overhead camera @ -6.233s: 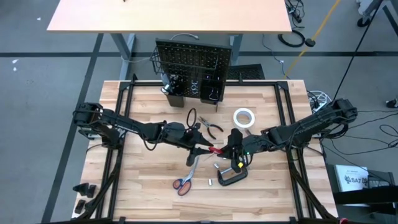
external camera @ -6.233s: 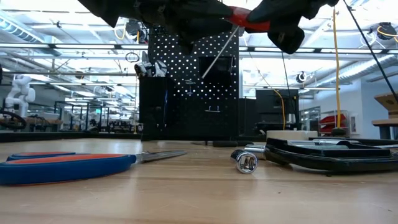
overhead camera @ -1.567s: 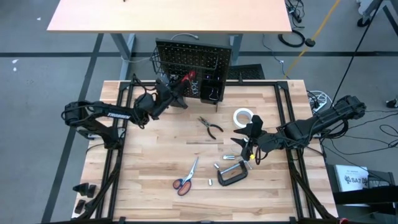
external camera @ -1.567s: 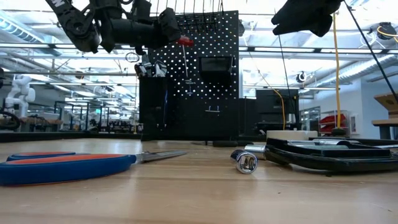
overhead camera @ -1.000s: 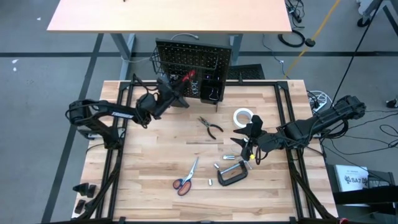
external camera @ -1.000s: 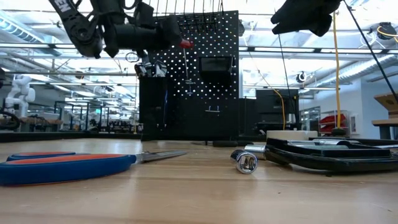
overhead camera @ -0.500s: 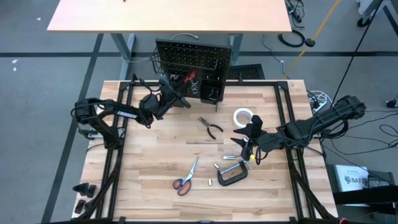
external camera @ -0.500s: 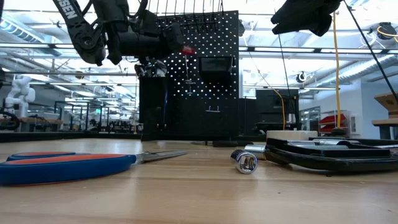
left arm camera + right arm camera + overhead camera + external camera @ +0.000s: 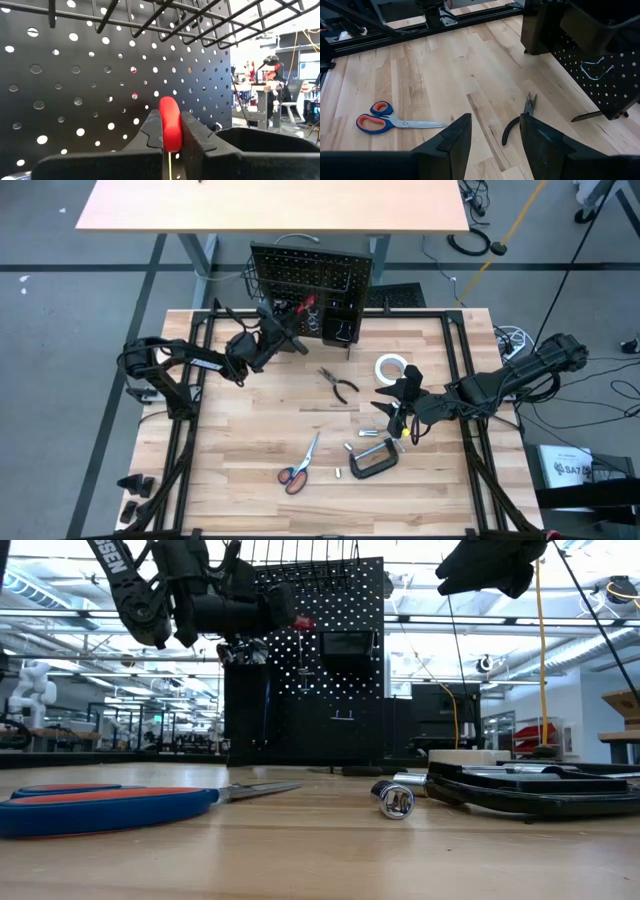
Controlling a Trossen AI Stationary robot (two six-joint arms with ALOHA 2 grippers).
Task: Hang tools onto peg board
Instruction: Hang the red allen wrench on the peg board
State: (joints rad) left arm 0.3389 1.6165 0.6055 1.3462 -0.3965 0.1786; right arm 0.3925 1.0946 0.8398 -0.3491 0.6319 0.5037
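Carrying the stiff, light red-handled screwdriver boardward, the left gripper is clamping its handle; the right gripper is idling open.

Only partial lettering: white letters on the left arm, cut off at the low view's edge, maybe "EN". Print on the white box too small to read.

table | on it: scissors; pliers; C-clamp; tape roll; peg board
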